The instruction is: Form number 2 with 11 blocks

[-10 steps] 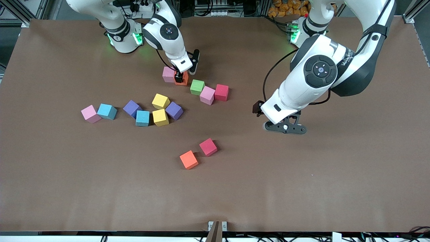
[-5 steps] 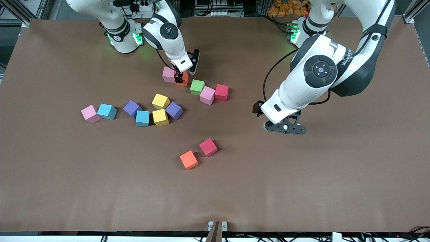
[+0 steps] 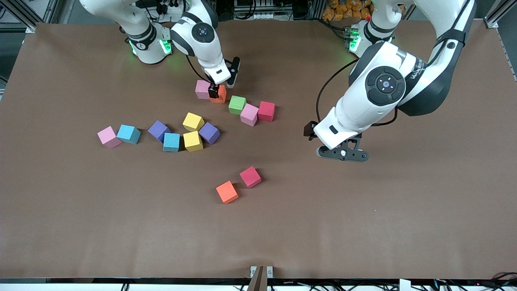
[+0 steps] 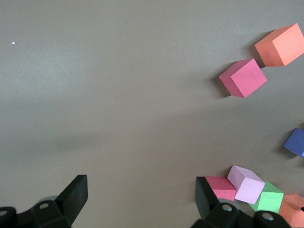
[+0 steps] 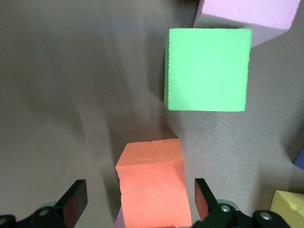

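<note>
Right now the blocks lie loose on the brown bench [image 3: 404,226], with no digit built, spread in a ragged band whose long axis runs from the right arm's end toward the middle. The right hand [image 3: 220,87] is low over an orange cube [image 5: 152,183], its fingers apart on either side and not pressing its faces; a pale pink cube [image 3: 202,89] touches that orange cube. Just beside them, nearer the front camera, a green cube [image 3: 237,104], another pale pink cube [image 3: 249,114] and a crimson cube [image 3: 266,111] make a short touching row. Nearer still sits a cluster of two yellow cubes [image 3: 193,121], two purple cubes [image 3: 209,133] and a light blue cube [image 3: 171,142], most turned at odd angles. Toward the right arm's end a pink cube [image 3: 109,137] touches a second light blue cube [image 3: 129,134]. Well apart, nearest the camera, a second orange cube [image 3: 227,192] and a magenta cube [image 3: 250,177] stand corner to corner. The left hand [image 3: 342,153] waits over bare bench, fingers spread wide and holding nothing
</note>
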Robot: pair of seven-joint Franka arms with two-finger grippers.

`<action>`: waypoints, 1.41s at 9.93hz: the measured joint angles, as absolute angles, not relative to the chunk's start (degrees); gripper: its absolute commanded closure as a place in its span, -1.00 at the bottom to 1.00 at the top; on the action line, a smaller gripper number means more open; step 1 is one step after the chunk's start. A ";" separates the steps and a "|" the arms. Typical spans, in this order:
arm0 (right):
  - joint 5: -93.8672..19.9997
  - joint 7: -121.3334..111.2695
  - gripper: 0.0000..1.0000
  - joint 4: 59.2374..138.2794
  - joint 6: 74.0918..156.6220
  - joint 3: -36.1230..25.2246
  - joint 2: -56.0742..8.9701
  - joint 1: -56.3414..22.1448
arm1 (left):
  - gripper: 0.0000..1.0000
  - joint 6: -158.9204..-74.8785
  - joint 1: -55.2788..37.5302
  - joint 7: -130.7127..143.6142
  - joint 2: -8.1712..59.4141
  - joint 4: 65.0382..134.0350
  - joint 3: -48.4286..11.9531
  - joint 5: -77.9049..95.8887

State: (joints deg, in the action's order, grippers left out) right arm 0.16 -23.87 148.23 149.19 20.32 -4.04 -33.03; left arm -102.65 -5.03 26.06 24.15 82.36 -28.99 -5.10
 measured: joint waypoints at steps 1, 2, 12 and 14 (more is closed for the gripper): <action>0.16 -23.65 -1.00 148.09 148.97 20.33 -3.72 -33.01 | -1.00 -102.84 -5.01 26.06 24.13 82.21 -28.99 -5.14; 0.15 -23.26 -1.00 147.43 147.69 20.27 -3.12 -32.96 | -1.00 -102.89 -4.93 26.06 24.07 81.96 -28.98 -5.17; 0.10 -22.43 -1.00 131.49 132.18 -0.83 -2.01 -23.05 | -1.00 -105.14 -7.08 40.71 24.54 81.66 -29.09 -5.21; 0.13 -16.07 -1.00 131.42 135.63 -3.41 -4.91 -21.44 | -1.00 -105.18 -10.85 54.91 24.82 81.74 -29.12 -5.20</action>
